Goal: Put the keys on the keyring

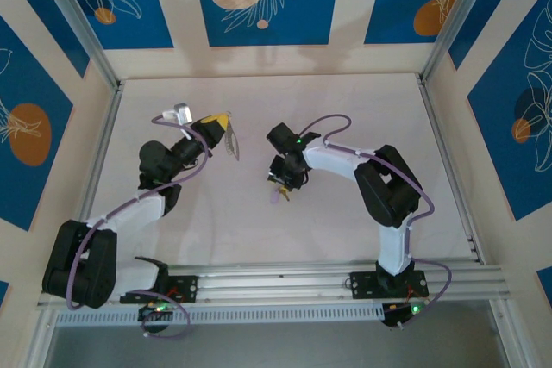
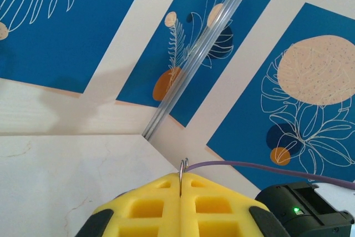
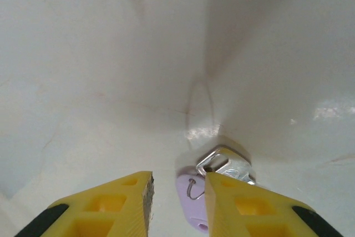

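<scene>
Yellow left fingers clench the thin grey wire keyring; the right fingers stand parted over the silvery key and a lilac tag on the glossy tabletop.

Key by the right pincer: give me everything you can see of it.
The key is tiny: a shiny silvery metal head with a hole in it, beside a separate pale lilac, plastic-looking tag that carries a small wire ring. It lies on the white table between the open fingers of the right pincer, close against the finger at the picture's right; whether they touch is unclear.
</scene>
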### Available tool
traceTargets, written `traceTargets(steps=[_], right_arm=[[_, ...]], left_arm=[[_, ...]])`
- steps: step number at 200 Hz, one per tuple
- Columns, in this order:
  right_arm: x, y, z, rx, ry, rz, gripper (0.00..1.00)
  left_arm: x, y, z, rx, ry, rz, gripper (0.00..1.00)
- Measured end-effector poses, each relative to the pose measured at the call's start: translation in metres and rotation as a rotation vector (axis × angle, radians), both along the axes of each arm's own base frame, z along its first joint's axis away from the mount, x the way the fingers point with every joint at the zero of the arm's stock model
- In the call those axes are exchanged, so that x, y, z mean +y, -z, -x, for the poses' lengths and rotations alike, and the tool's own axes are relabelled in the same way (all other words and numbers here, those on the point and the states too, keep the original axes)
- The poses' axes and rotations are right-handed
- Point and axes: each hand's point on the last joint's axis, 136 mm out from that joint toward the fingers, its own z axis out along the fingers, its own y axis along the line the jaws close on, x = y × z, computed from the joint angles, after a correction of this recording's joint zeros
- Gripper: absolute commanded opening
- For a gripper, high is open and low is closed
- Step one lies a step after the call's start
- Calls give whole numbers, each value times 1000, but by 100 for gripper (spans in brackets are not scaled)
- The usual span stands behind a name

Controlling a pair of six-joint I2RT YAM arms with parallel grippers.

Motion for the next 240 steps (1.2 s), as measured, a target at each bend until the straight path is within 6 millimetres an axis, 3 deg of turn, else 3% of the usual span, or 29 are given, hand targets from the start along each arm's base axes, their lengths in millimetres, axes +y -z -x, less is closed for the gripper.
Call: traceTargets(steps=[158,214,240], right_arm=[[-1,9,8,19,-10,17,30],[0,-26,7,-50,0,-29,30],[1,-30,10,-53,2,-34,30]], left_arm=[[3,1,-3,6,5,23,0],[3,1,-3,7,14,34,0],[2,0,-3,6,17,36,0]])
